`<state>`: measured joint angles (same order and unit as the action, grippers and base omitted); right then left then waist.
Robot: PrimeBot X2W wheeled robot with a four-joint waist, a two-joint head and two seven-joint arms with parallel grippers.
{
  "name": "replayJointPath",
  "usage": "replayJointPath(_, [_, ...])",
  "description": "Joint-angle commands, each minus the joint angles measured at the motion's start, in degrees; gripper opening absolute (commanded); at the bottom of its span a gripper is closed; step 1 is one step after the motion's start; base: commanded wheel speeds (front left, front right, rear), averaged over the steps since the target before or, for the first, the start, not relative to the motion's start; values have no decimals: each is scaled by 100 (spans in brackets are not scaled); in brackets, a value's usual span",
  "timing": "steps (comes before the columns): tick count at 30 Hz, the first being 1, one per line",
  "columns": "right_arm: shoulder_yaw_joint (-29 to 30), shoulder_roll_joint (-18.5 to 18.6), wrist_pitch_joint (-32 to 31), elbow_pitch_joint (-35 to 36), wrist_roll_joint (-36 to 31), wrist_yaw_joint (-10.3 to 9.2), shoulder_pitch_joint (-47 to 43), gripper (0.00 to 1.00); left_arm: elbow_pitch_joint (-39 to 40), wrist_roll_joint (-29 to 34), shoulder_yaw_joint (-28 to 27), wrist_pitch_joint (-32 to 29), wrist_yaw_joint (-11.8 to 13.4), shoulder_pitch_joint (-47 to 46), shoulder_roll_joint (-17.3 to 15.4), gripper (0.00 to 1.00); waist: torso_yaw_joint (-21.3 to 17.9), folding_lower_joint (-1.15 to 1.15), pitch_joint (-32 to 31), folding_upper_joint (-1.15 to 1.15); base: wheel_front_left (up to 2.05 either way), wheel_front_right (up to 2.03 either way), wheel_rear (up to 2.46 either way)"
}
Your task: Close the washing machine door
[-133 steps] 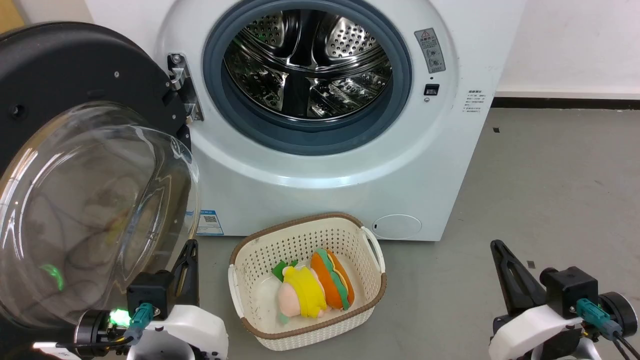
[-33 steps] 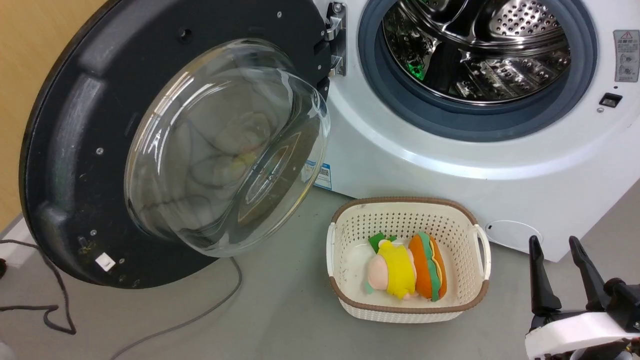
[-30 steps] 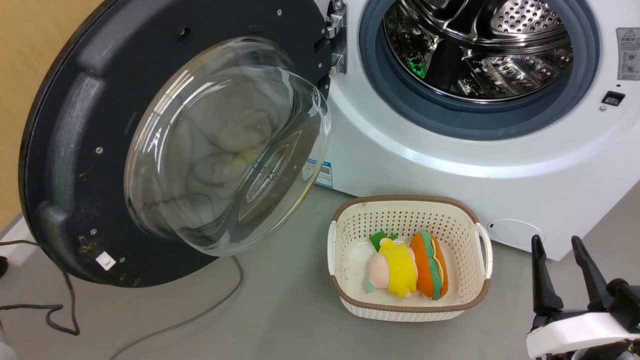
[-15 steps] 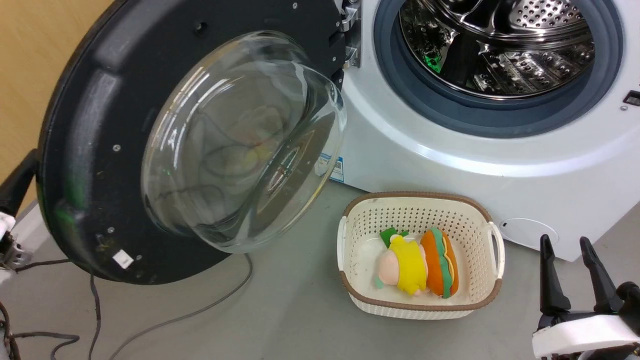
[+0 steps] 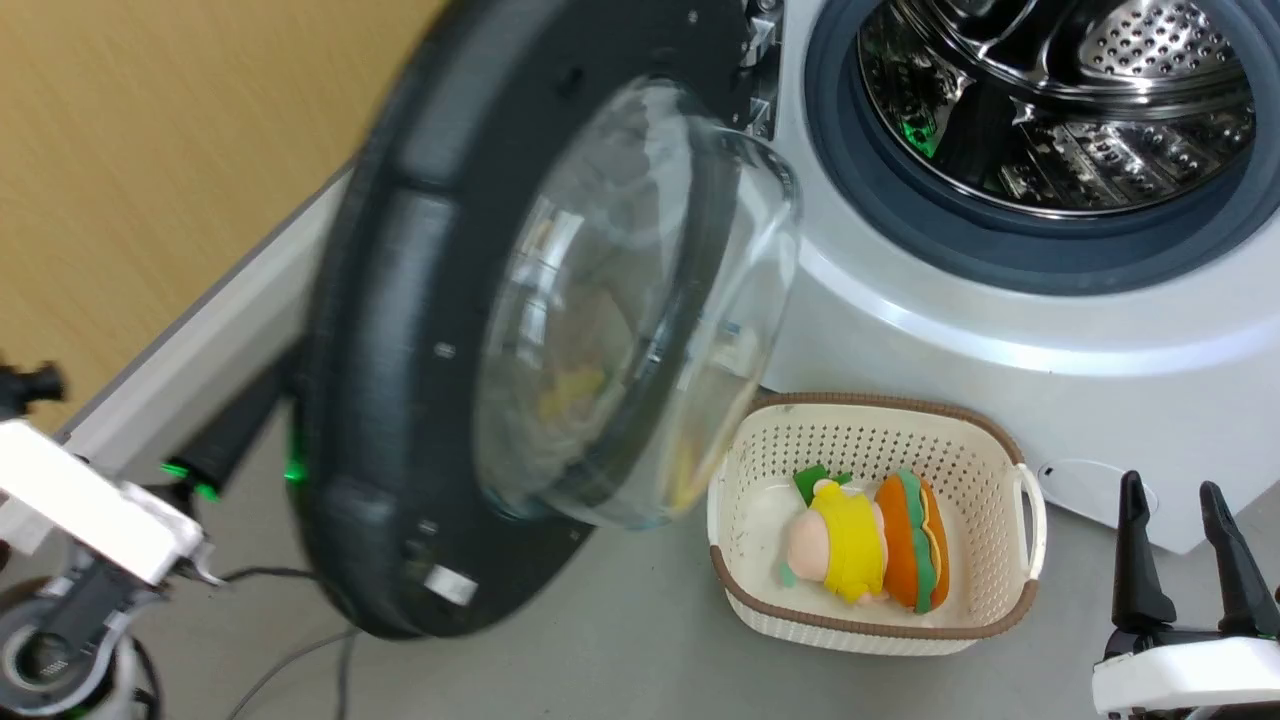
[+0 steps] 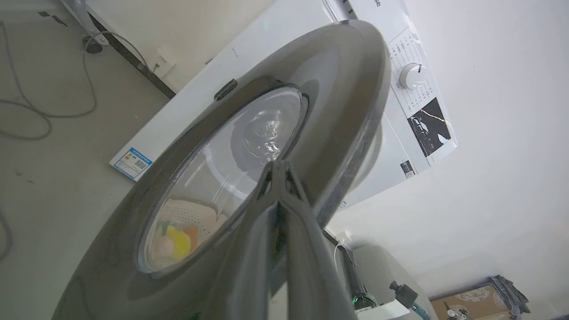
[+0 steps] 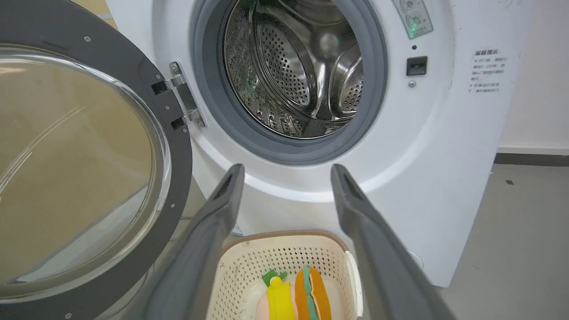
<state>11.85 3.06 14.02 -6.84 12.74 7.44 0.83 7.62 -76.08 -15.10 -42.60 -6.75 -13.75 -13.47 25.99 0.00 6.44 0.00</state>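
Open, the washing machine door [image 5: 390, 300], black rim swung well out from the white washing machine [image 5: 950, 340] and blurred in the head view. Hanging off the metal hinge [image 7: 180, 100] at the left of the drum opening, clear glass bowl window [image 5: 640, 300] bulging toward the machine front. Grey rubber gasket [image 5: 840, 200] and perforated steel drum [image 5: 1060, 110] fully exposed.

Over to the left gripper [image 6: 278, 165]: pressed shut, fingers flat together, tips right at the door's grey outer face, just beside the window edge. Touching or a hair off, too close to call.

Now the right gripper [image 5: 1171, 487]: spread wide, nothing between the fingers, low at the right and well apart from the door.

Down on the grey floor [image 5: 600, 650], a cream perforated basket [image 5: 880, 440] just beside the machine, below the opening. Inside, a yellow-and-pink plush [image 5: 840, 545] and a burger plush [image 5: 912, 555], side by side and touching.
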Motion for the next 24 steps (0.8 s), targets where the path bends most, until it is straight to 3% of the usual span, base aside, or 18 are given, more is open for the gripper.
replayJointPath(1, [26, -18, 63, -18, 73, 4, 103, 100, 143, -122, 99, -67, -55, 74, 9, 0, 3, 0, -21, 0, 0, 0, 0])
replayJointPath(6, [21, -18, 97, -2, 97, 5, 142, 100, 834, -320, 864, -158, -73, 345, 108, 0, -147, 0, -55, 0, 0, 0, 0])
replayJointPath(12, [61, -18, 97, 10, 83, 5, 140, 100, 1156, 69, 1917, 251, -73, 413, 120, 0, -587, 0, -68, 0, 0, 0, 0])
replayJointPath(24, [35, -18, 97, 30, 80, 5, 285, 100, -2, 799, 4155, 2780, -73, -457, 99, 0, -1989, 0, 140, 0, 0, 0, 0])
